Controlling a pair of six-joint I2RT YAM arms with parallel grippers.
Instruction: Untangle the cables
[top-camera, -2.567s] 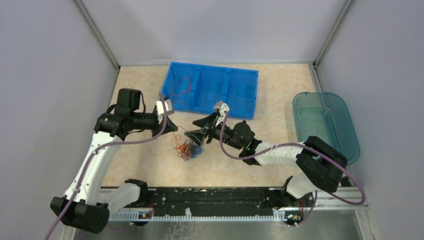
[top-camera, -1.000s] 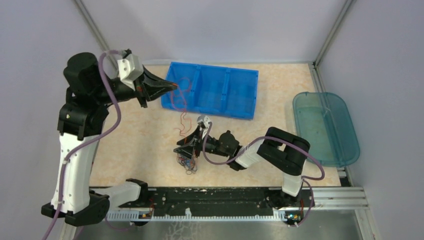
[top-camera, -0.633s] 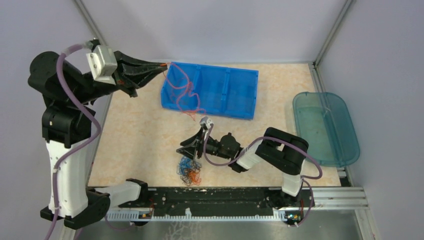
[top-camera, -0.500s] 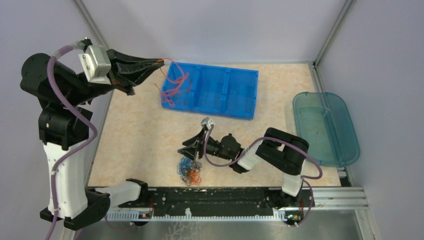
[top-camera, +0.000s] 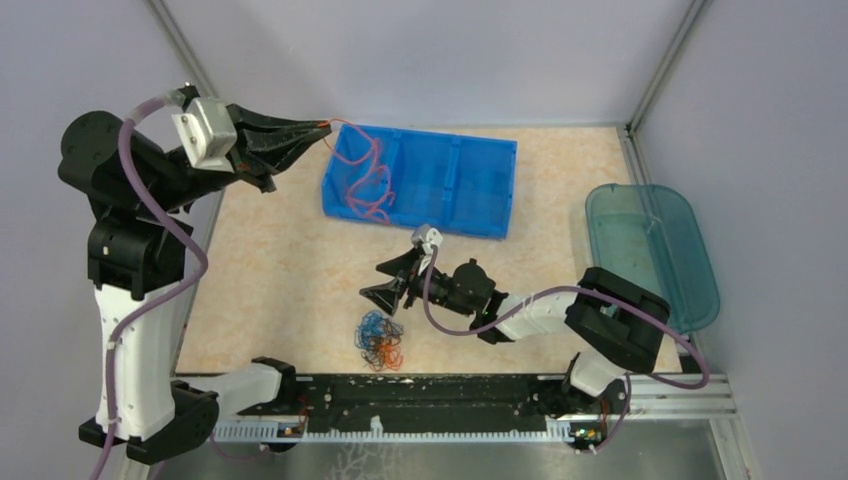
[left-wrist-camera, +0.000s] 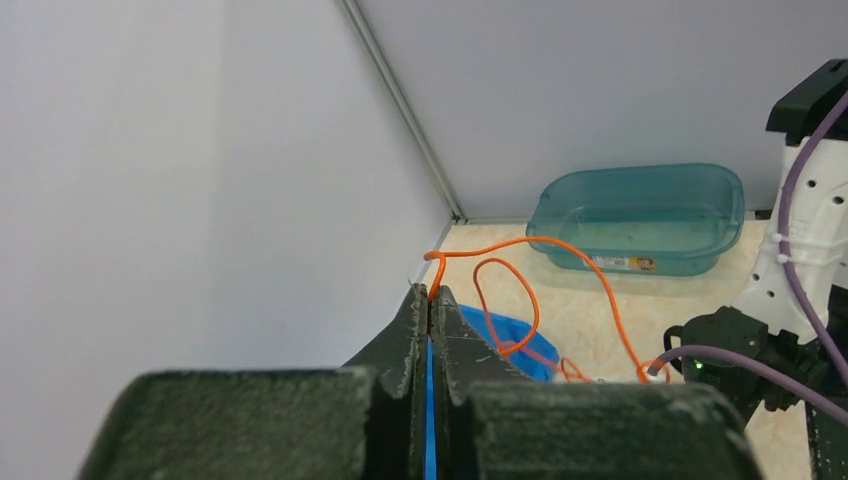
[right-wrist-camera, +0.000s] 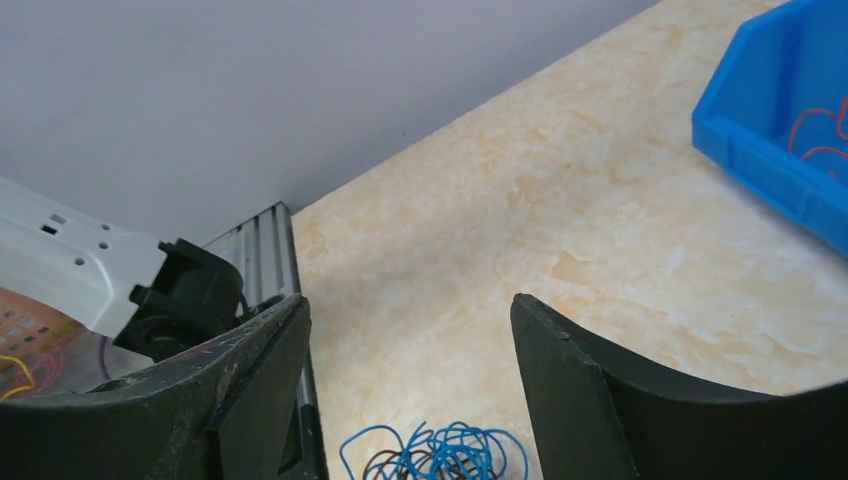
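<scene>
In the upper left of the top view, the left arm stands tall with the left gripper (top-camera: 324, 126) raised at the back left corner of the table (top-camera: 280, 270). Its fingers are pressed together, pinching one end of an orange cable (top-camera: 366, 176). The left wrist view shows that pinch close up: the left gripper (left-wrist-camera: 430, 298) clamps the orange cable (left-wrist-camera: 532, 292) at the very tips, and the strand curls away in loose loops.

From the tips the cable hangs in curls over the left compartment of the blue bin (top-camera: 480, 176), which sits at the back centre. Whether its low end touches the bin cannot be told.

Low in the middle of the frame, the clump of cables (top-camera: 380, 340), blue, orange and dark strands, lies on the table near the front rail, well apart from the hanging strand. Just above and to the right of it, the right gripper (top-camera: 384, 284) hovers with its fingers spread and nothing between them. In its wrist view, the right gripper (right-wrist-camera: 410, 350) has the clump of cables (right-wrist-camera: 450, 452) at the bottom edge, beneath the gap.

At the far right sits a teal tub (top-camera: 650, 250).
</scene>
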